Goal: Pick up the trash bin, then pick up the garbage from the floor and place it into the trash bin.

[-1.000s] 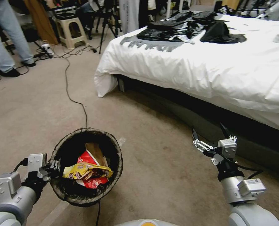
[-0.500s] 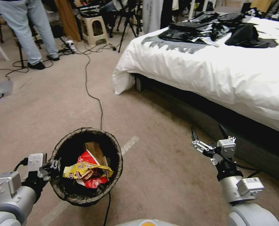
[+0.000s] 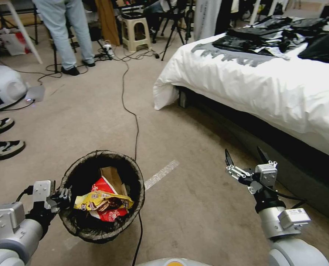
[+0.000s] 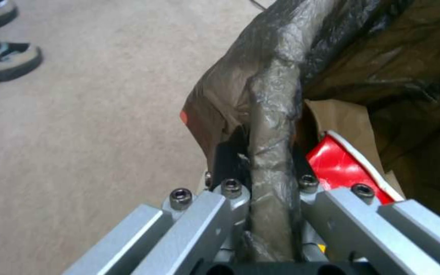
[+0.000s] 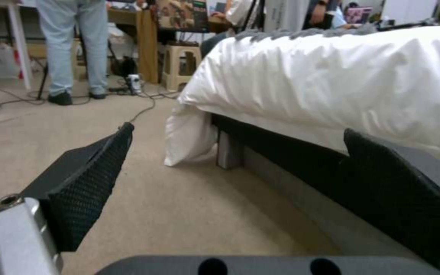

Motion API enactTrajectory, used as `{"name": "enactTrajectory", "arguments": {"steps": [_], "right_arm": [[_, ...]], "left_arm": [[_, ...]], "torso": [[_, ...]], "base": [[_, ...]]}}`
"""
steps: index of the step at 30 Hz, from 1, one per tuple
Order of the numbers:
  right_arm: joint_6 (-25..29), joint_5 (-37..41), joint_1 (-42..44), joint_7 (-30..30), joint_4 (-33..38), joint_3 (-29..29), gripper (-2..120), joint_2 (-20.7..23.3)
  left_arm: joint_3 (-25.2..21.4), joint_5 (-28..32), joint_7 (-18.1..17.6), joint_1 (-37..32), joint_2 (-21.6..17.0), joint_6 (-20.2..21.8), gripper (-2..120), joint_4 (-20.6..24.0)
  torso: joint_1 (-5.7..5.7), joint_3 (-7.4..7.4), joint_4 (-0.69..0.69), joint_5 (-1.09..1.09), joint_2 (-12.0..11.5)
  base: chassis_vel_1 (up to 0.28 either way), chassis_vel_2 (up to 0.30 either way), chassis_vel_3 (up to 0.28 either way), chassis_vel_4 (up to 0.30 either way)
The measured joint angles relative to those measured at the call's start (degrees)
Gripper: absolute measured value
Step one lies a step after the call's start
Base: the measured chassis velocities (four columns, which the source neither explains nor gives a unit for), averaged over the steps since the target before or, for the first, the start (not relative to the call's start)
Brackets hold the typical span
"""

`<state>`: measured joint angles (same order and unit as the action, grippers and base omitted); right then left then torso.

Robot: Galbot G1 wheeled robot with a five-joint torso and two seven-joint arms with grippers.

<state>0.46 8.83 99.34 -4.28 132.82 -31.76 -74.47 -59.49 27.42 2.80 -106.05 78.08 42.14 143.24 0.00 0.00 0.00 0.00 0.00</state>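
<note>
We carry the trash bin (image 3: 101,195) low at our left side, above the carpet (image 3: 194,207), with our left gripper (image 3: 63,194) clamped on its left rim; in the left wrist view the fingers (image 4: 230,152) pinch the folded dark bag liner (image 4: 273,114), and the liner hides the bin's own wall there. Inside the bin lies the garbage (image 3: 103,201): a yellow packet across a red-and-white wrapper, with a tan paper bag (image 3: 112,177) behind them; whatever sits underneath is covered. Our right gripper (image 3: 246,159) hangs in the air beside the bed (image 3: 268,85), its two black fingers spread wide with nothing between them. A black cable (image 3: 135,125) runs across the floor and passes out of sight behind the bin. Two sneakers (image 3: 2,138) are cut off at the left edge of the head view. Dark things lie on the far part of the bed, too jumbled for us to tell what they are.
</note>
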Motion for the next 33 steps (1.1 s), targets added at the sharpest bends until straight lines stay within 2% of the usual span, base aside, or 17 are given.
{"name": "enactTrajectory", "arguments": {"steps": [33], "right_arm": [[-0.6, 0.2, -0.1, -0.1, -0.3, 1.3, 100, 0.2]], "left_arm": [[0.0, 0.0, 0.1, -0.1, 0.0, 0.0, 1, 0.0]], "torso": [[0.0, 0.0, 0.01, 0.0, 0.0]], "base": [[0.077, 0.067, 0.073, 0.078]]}}
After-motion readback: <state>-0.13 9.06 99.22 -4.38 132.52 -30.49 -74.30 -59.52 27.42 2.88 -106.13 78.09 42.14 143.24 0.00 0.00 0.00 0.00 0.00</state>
